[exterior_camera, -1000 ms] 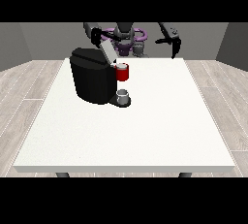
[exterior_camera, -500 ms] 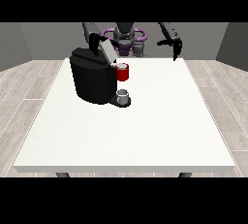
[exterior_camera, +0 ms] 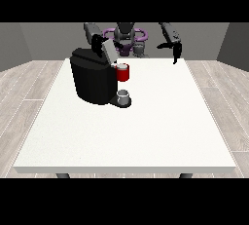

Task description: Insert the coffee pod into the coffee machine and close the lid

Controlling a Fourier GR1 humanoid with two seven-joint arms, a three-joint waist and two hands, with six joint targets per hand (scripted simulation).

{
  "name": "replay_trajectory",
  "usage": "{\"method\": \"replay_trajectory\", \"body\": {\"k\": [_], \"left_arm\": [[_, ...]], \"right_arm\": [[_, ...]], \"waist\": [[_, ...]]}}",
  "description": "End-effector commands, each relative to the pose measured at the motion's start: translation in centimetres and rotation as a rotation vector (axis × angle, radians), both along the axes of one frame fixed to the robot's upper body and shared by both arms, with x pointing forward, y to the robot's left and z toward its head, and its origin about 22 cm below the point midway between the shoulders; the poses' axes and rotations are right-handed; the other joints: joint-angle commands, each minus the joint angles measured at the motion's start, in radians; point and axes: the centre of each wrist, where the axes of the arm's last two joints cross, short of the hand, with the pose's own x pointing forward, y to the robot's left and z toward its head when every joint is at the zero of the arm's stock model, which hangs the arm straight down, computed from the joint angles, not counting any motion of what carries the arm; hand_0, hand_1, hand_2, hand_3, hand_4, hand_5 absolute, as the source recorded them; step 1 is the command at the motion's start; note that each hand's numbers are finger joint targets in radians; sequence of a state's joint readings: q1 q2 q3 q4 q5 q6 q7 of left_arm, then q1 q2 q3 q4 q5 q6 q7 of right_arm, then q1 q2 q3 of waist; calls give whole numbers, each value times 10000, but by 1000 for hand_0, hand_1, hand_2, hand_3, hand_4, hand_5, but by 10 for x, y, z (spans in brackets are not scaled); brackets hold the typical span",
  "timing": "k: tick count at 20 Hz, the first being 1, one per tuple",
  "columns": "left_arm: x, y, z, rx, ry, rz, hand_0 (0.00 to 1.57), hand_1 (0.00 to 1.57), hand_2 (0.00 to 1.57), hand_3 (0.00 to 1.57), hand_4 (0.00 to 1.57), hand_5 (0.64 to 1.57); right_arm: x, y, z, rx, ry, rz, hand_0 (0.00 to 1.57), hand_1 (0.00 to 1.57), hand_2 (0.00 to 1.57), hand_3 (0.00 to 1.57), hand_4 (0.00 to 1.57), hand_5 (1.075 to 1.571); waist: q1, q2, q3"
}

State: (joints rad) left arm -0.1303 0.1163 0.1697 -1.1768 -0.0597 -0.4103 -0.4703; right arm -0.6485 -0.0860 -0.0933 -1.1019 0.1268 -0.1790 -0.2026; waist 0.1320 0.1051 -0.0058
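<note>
The coffee machine [exterior_camera: 94,79] stands upper left on the white table [exterior_camera: 146,131], its lid [exterior_camera: 109,51] raised; the lower half lies bare. The hand at the view's left [exterior_camera: 99,41] touches the lid, finger state unclear; the hand at the view's right [exterior_camera: 174,49] hangs relaxed, holding nothing, near the far edge.

Even, bright light; table [exterior_camera: 146,131] glare-free, soft shadows.

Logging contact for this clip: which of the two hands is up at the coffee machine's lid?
The hand at the view's left: it sits by the raised lid of the coffee machine. The hand at the view's right hangs apart over the table's far edge.
</note>
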Motion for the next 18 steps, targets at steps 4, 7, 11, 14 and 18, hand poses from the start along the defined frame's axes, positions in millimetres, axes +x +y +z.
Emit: {"method": "replay_trajectory", "body": {"k": [4, 7, 11, 14, 18], "left_arm": [[6, 2, -2, -215, 93, -50, 0, 0, 0, 0, 381, 1571], [15, 21, 10, 12, -171, -112, 0, 0, 0, 0, 377, 1571], [20, -3, 9, -120, -71, -409, 0, 0, 0, 0, 331, 1571], [19, 0, 6, -267, 328, -371, 0, 0, 0, 0, 394, 1571], [29, 4, 21, -140, -65, -904, 0, 0, 0, 0, 355, 1571]], "right_arm": [[5, 34, 0, -451, 130, 522, 0, 0, 0, 0, 396, 1571], [10, 42, 13, -866, -347, 455, 0, 0, 0, 0, 360, 1571], [13, 41, 25, -1226, -570, 554, 0, 0, 0, 0, 420, 1571], [9, 46, 21, -1462, 100, 271, 0, 0, 0, 0, 374, 1571], [14, 51, 49, -1555, -809, -11, 0, 0, 0, 0, 375, 1571]], "waist": [[228, 278, 54], [369, 398, 54], [496, 380, 56], [671, 138, 54], [1372, 524, 58]]}}
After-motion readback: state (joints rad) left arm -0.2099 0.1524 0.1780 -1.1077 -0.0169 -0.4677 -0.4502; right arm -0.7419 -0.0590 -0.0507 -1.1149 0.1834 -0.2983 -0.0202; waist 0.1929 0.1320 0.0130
